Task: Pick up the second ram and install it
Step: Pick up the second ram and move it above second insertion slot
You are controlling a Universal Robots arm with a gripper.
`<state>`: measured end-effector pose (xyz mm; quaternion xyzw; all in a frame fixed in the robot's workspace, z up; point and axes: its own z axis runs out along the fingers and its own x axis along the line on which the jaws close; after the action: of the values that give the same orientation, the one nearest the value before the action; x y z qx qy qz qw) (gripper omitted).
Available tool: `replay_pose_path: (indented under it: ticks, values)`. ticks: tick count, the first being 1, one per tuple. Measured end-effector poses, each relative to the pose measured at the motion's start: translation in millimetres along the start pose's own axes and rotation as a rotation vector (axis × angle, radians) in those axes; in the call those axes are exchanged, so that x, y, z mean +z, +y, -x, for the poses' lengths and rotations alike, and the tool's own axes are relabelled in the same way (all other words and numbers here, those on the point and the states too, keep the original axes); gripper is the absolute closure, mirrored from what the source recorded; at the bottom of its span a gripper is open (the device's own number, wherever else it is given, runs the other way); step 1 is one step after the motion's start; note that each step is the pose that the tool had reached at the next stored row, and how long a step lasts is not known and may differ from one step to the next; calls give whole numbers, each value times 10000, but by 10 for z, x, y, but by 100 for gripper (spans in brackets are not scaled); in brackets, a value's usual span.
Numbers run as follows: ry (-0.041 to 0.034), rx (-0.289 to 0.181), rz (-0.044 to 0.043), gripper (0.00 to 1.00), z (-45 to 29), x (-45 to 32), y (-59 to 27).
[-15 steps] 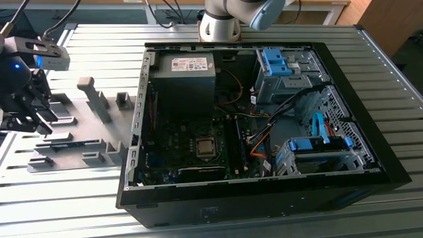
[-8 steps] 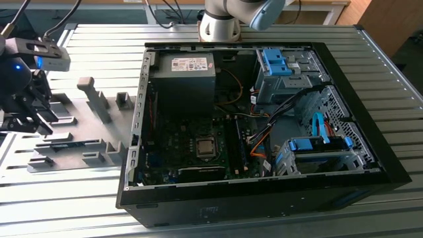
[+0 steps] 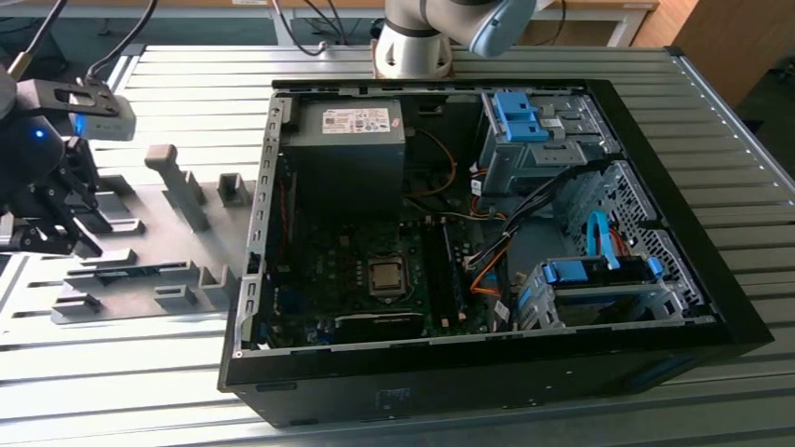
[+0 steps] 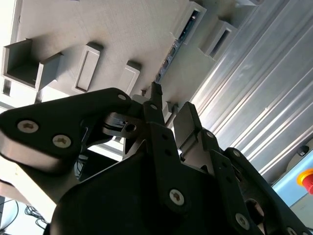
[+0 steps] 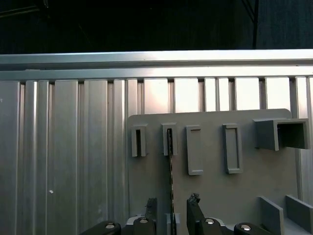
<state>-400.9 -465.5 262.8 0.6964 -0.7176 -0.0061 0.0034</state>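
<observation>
The second ram (image 5: 169,161) is seen edge-on in the first wrist view as a long, very thin dark strip. It is stood on its long edge in a narrow slot of a grey holder plate (image 5: 215,181). In the second wrist view the second ram (image 4: 169,53) is shown as a bluish-green board edge with small dark parts, set along the same slot. The holder plate is laid flat on the ribbed aluminium worktop (image 5: 73,156). Raised grey blocks (image 5: 194,149) and rectangular pockets are carried on the plate beside the stick.

The hand (image 5: 172,204) is held over the holder plate and pointed down at it. Its two dark fingers (image 5: 193,210) are spread apart, one on either side of the stick's line. A gap is seen between each finger and the strip, so the hand is released and nothing is grasped. Whether the fingertips are level with the stick's upper edge cannot be told.

In the exterior view the hand (image 3: 56,237) is found at the exterior view's left edge, above the holder plate. It is well apart from the open computer case (image 3: 497,382), which is laid on its side on the worktop toward the exterior view's right. Inside the case a motherboard (image 3: 360,261) with a square silver processor (image 3: 386,277) is seen. The arm's base (image 3: 414,47) is mounted beyond the case.
</observation>
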Motion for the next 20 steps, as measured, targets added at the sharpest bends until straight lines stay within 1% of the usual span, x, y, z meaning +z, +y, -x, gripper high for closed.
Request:
replay_pose_path:
  ticks: [3, 20]
  values:
    - [-1, 0, 0, 62, -10, 36, -1]
    - [0, 1, -1, 62, -34, 334, 2]
